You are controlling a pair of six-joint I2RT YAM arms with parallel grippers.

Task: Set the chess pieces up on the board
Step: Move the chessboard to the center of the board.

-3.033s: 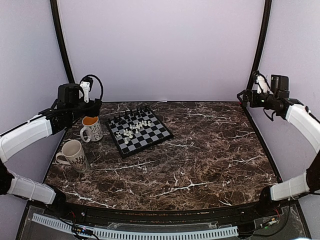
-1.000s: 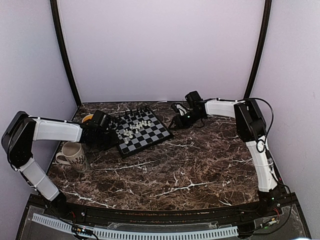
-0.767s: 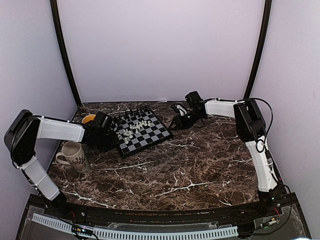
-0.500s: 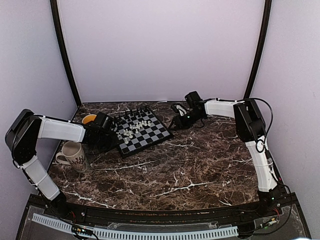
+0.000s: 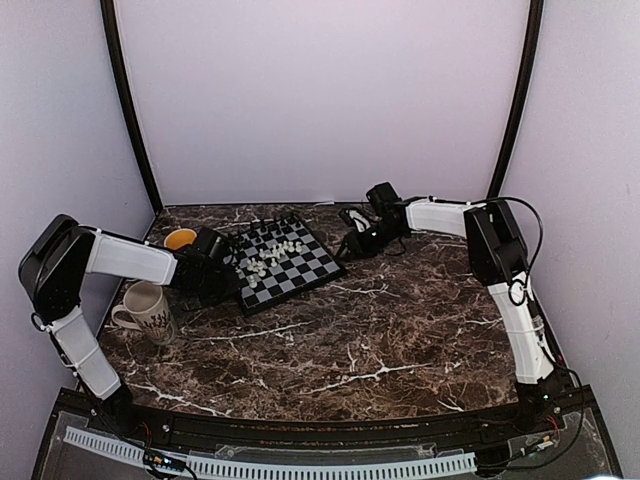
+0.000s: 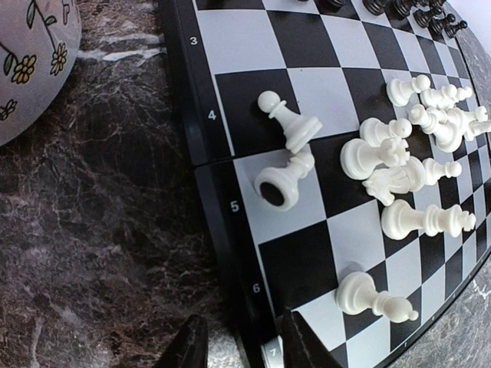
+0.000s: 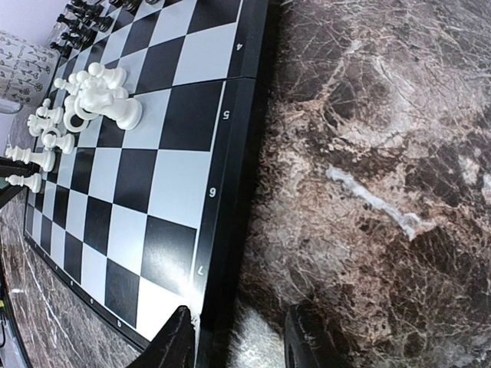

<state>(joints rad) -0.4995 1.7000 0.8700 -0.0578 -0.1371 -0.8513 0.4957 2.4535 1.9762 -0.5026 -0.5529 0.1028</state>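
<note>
Both arms down at the small black-and-white checkered board [image 5: 300, 272], which is at the desk's far left.
Tiny glossy white plastic chessmen [image 6: 383, 157] lie toppled mid-board; the black chessmen [image 5: 262, 232] line the far row. The left pincer [image 6: 242, 349] and right pincer [image 7: 238, 341], raised seconds ago, now are spread astride opposite rims, low over the veined brown marble desk [image 5: 400, 330]. Sorting has probably not started.

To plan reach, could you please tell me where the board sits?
In the top external view the board lies far left on the table, flanked by the left gripper and the right gripper.
</note>
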